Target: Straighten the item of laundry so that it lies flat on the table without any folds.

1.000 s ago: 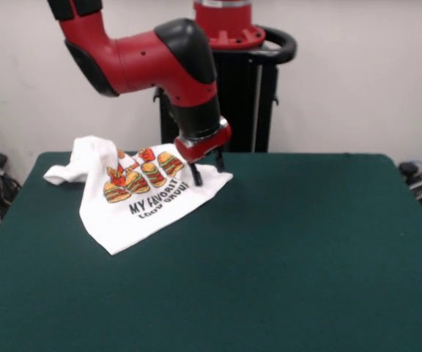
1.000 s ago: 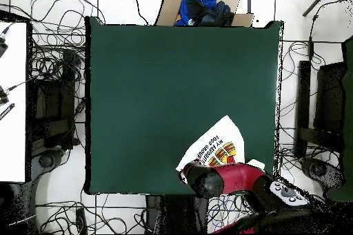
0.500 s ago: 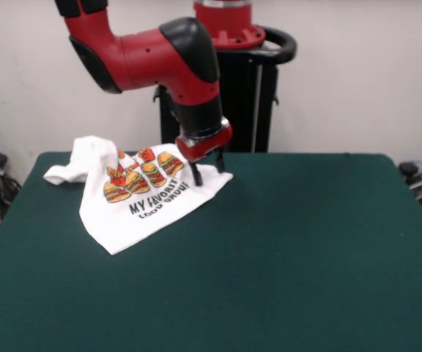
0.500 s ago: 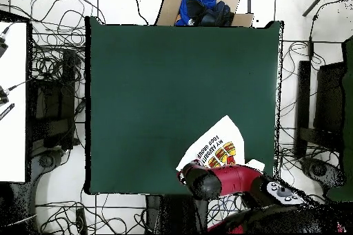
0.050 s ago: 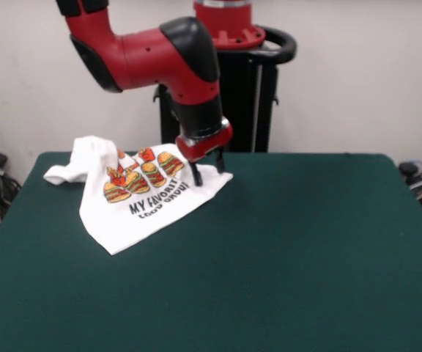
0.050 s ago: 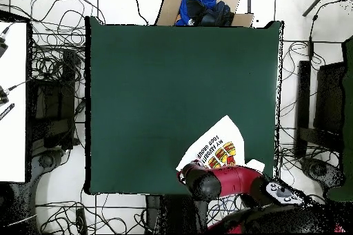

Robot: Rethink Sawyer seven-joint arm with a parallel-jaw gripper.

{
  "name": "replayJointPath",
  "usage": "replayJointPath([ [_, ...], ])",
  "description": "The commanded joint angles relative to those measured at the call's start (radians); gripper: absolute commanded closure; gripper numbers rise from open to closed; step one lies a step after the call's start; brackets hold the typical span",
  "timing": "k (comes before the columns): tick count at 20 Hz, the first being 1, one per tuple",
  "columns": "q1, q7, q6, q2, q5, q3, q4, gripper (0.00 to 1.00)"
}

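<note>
Looking from the front, you see the small white short-sleeved T-shirt printed with burgers and black lettering (image 5: pixel 141 198) lying at the far left part of the large dark green felt-topped table (image 5: pixel 284 264), not flat: its upper left portion is bunched into a raised lump, with a twisted bit trailing out to the left, while the printed panel slopes down toward a pointed corner nearest the camera. The red and black arm (image 5: pixel 160 59) comes down from above, and its black gripper (image 5: pixel 206 174) stands with both fingertips (image 5: pixel 195 178) pressed onto the shirt's right-hand corner, just beside the printed burgers. You can see the two fingers held a little apart, with a gap between them, and no cloth is visibly pinched, so the jaws read as open.

From overhead, you find the shirt (image 6: pixel 219 144) near the table's (image 6: pixel 172 87) bottom right corner, with the arm's bulk covering its lower edge. Beyond the opposite table edge sits a brown cardboard box holding blue and dark fabric (image 6: pixel 202 8).
</note>
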Motion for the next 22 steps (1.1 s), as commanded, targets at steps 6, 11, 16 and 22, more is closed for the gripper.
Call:
replayJointPath([
  [6,0.077,0.239,-0.143,0.115,0.044,-0.082,-0.122,0.00],
  [11,0.091,0.235,-0.160,0.111,0.058,-0.098,-0.107,0.00],
  [16,0.113,0.238,-0.187,0.111,0.071,-0.118,-0.091,0.00],
  [22,0.115,0.220,-0.207,0.127,0.077,-0.120,-0.085,0.00],
])
